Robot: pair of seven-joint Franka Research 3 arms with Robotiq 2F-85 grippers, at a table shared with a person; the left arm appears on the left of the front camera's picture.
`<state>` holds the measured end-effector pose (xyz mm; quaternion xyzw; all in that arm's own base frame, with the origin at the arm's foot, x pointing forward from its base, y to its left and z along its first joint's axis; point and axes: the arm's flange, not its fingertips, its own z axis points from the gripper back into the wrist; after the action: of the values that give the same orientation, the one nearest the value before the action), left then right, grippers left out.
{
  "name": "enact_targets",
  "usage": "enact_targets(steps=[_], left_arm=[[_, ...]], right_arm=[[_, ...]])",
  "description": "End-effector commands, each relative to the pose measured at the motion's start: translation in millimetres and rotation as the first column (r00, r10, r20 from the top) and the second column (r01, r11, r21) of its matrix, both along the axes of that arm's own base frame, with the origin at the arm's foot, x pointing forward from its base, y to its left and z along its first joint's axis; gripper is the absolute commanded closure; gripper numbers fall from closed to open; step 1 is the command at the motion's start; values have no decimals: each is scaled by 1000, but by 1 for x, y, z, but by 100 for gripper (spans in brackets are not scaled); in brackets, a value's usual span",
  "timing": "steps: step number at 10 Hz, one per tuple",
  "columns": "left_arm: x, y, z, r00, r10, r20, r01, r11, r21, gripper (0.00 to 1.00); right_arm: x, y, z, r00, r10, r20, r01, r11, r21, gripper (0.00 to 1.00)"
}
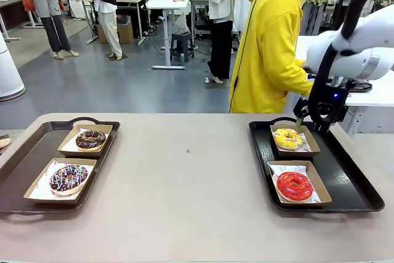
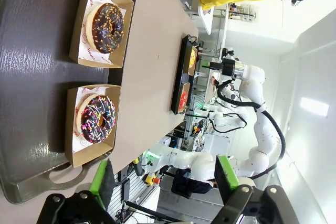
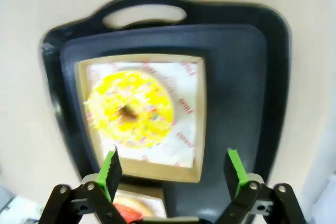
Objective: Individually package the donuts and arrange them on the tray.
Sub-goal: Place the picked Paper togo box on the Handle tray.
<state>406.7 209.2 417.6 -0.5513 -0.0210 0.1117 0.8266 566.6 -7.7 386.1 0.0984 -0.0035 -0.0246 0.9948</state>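
Two trays hold boxed donuts. On the black tray (image 1: 357, 189) at the right, the yellow sprinkled donut (image 1: 288, 138) lies in the far paper box and the glossy red donut (image 1: 294, 186) in the near one. My right gripper (image 1: 308, 126) hovers open just above the far box, nothing between its fingers; its wrist view looks down on the yellow donut (image 3: 130, 109) past the open right gripper (image 3: 172, 169). On the brown tray (image 1: 31, 152) at the left sit the chocolate donut (image 1: 91, 140) with orange-yellow sprinkles and the one with multicoloured sprinkles. My left gripper (image 2: 164, 182) is open, off that tray's end.
A person in a yellow hoodie (image 1: 271, 41) stands at the far side, behind the black tray. A white table (image 1: 381, 93) stands beyond the right edge. Bare tabletop (image 1: 184, 170) lies between the two trays.
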Motion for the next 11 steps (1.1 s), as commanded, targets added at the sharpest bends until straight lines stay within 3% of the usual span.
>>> enact_targets(steps=[1, 3, 5, 7, 11], left_arm=[[-2, 1, 0, 1000, -9, 11, 9, 1000, 5, 0], [-2, 1, 0, 1000, -9, 11, 9, 1000, 5, 0], [-2, 1, 0, 1000, -9, 11, 9, 1000, 5, 0], [-2, 1, 0, 1000, -9, 11, 9, 1000, 5, 0], [-2, 1, 0, 1000, -9, 11, 9, 1000, 5, 0]], right_arm=[[-38, -45, 39, 999, 46, -20, -34, 920, 390, 0], [-64, -108, 74, 1000, 0, 24, -17, 725, 689, 0], [-95, -162, 89, 997, -47, 54, -18, 565, 825, 0], [-119, -197, 79, 997, -56, 47, -14, 490, 871, 0], [-128, -234, 25, 995, -95, 10, 38, 494, 869, 0]])
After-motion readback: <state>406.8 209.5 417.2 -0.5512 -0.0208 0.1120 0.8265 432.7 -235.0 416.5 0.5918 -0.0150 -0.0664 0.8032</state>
